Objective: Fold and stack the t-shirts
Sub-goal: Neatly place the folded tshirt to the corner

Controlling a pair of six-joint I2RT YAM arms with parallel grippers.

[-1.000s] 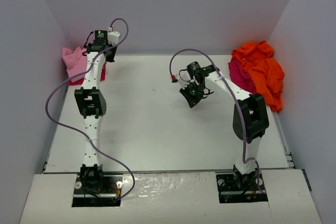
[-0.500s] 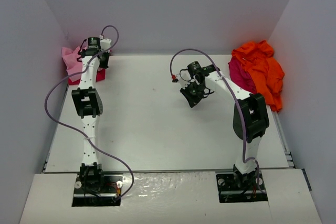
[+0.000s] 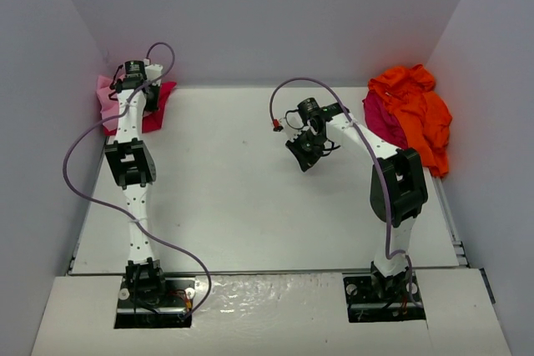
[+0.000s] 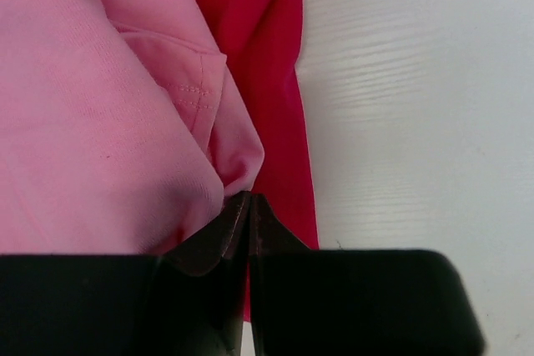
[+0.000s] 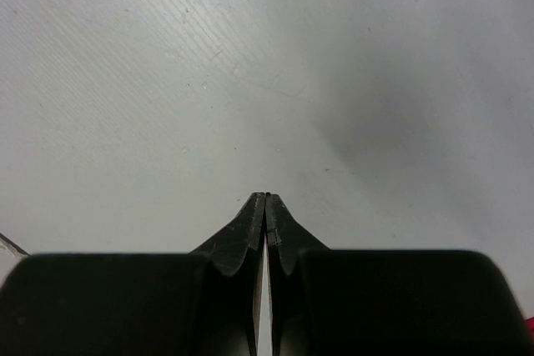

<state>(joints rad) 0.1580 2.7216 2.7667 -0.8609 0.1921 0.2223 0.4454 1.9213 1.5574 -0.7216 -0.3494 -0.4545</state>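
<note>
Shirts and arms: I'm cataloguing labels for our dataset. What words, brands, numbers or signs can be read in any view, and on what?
None can be read.
The pink shirt shows only hem stitching; the red shirt is plain cloth.
The orange shirt shows no print from above.
The left arm and right arm show no legible lettering.
</note>
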